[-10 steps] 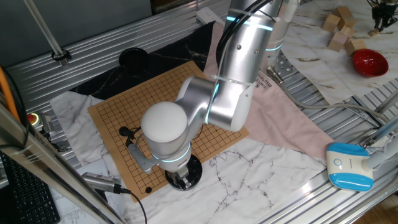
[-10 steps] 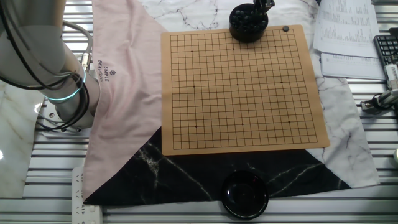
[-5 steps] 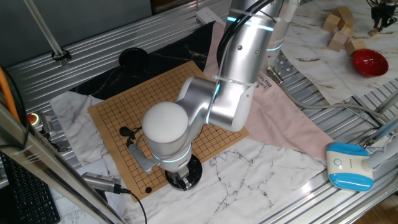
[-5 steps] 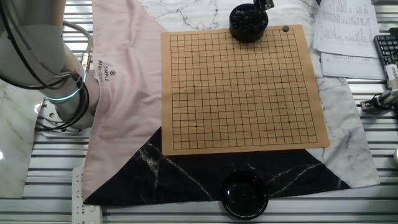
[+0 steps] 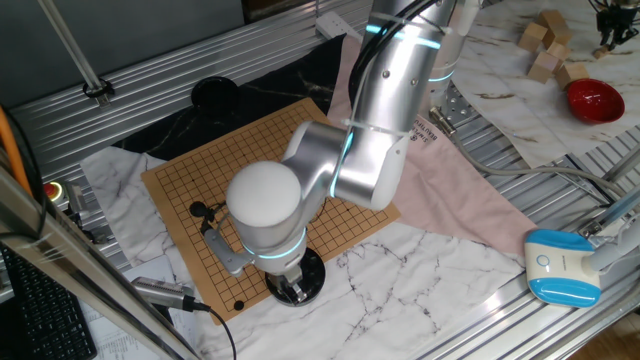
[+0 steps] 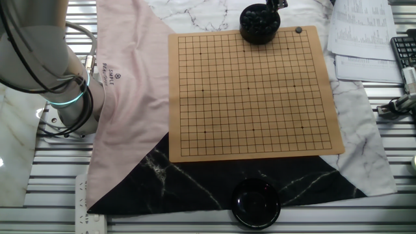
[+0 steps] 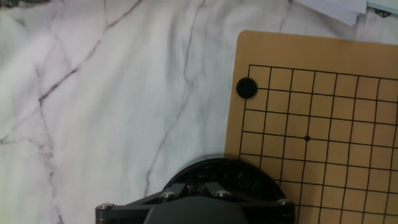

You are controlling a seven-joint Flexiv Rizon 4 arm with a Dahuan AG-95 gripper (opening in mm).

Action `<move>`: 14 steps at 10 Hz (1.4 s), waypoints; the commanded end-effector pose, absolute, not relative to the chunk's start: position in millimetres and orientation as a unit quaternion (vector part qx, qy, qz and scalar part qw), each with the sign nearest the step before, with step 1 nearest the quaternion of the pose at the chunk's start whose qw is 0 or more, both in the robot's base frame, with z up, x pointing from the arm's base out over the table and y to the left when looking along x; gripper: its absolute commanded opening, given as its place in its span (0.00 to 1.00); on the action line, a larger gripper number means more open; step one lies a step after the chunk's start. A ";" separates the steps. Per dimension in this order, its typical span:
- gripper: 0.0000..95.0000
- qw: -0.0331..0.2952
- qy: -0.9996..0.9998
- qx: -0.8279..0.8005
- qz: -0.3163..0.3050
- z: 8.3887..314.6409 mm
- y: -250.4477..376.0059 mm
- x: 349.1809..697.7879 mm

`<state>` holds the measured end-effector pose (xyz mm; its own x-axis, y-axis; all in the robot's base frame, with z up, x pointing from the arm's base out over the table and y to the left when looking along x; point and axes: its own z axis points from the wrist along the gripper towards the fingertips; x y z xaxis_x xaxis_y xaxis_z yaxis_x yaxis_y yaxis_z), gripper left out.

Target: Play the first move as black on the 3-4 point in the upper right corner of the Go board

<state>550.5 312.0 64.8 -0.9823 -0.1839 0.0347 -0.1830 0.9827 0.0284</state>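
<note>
The tan board (image 5: 190,180) lies on cloths; it also shows in the other fixed view (image 6: 253,97) and the hand view (image 7: 323,155). One black stone (image 6: 298,29) lies near a board corner, also visible in the hand view (image 7: 247,88). A round black bowl of black stones (image 6: 259,26) stands at the board's edge beside that corner. My gripper (image 5: 290,291) reaches down into this bowl (image 7: 249,180). The fingers (image 7: 177,187) stand close together; their tips are lost in the dark bowl, so any hold on a stone is hidden.
A second round black bowl (image 6: 256,203) sits on black cloth past the opposite board edge. A pink cloth (image 6: 130,84) covers the board's side by the arm base. Papers (image 6: 364,39), a blue-white device (image 5: 560,265), a red bowl (image 5: 594,100) and wooden blocks (image 5: 545,45) lie around.
</note>
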 end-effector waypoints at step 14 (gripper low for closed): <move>0.40 0.003 -0.994 0.106 -0.015 34.0 312.3 536.9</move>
